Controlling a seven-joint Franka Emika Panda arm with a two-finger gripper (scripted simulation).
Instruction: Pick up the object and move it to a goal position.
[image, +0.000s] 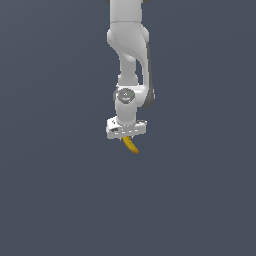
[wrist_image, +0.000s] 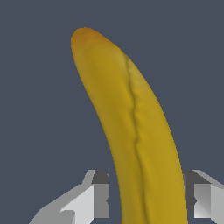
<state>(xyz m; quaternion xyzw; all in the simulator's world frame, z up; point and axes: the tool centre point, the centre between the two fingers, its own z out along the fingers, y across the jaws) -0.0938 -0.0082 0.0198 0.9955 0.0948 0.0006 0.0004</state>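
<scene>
The object is a small curved yellow-orange banana hanging down below the white gripper bar in the exterior view, its free end tilted toward that view's right. My gripper is shut on its upper part. In the wrist view the banana fills the middle of the picture, with an orange-brown tip at its far end. One grey finger presses against one side of it and the other finger against the opposite side. The part of the banana between the fingers is hidden in the exterior view.
The white arm reaches down from the top of the exterior view. Behind and below it lies a plain dark blue-grey surface. No other object shows in either view.
</scene>
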